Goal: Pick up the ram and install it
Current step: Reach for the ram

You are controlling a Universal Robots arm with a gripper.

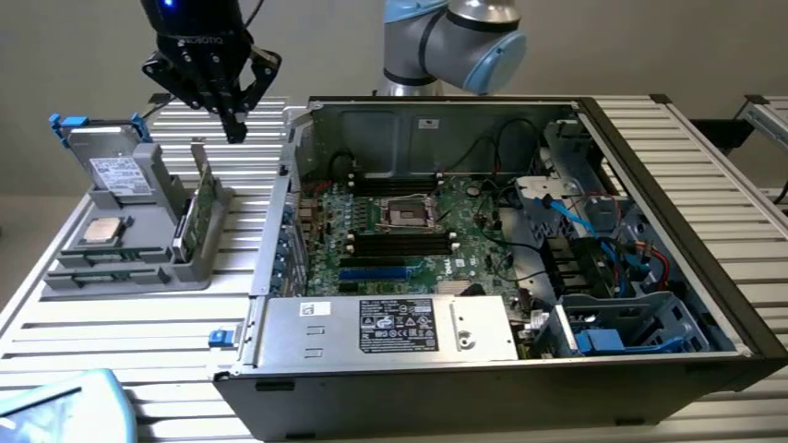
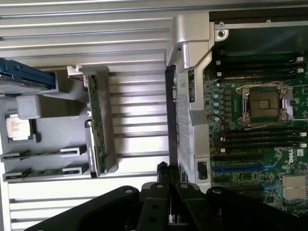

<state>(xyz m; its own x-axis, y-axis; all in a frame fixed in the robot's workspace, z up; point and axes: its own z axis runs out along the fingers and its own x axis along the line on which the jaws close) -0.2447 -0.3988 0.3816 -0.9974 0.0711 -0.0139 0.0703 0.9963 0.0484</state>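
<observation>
Two thin green ram sticks stand on edge in slots of the grey holder, left of the open computer case in the exterior view. My gripper hangs shut and empty, high over the gap between the holder and the case's side wall, apart from the ram. The motherboard lies inside the case, its long black slots showing beside the processor socket.
The holder also carries a taller green card with a metal bracket, a square silvery processor and a drive in a blue-tabbed frame. Power supply, cables and drive cages crowd the case.
</observation>
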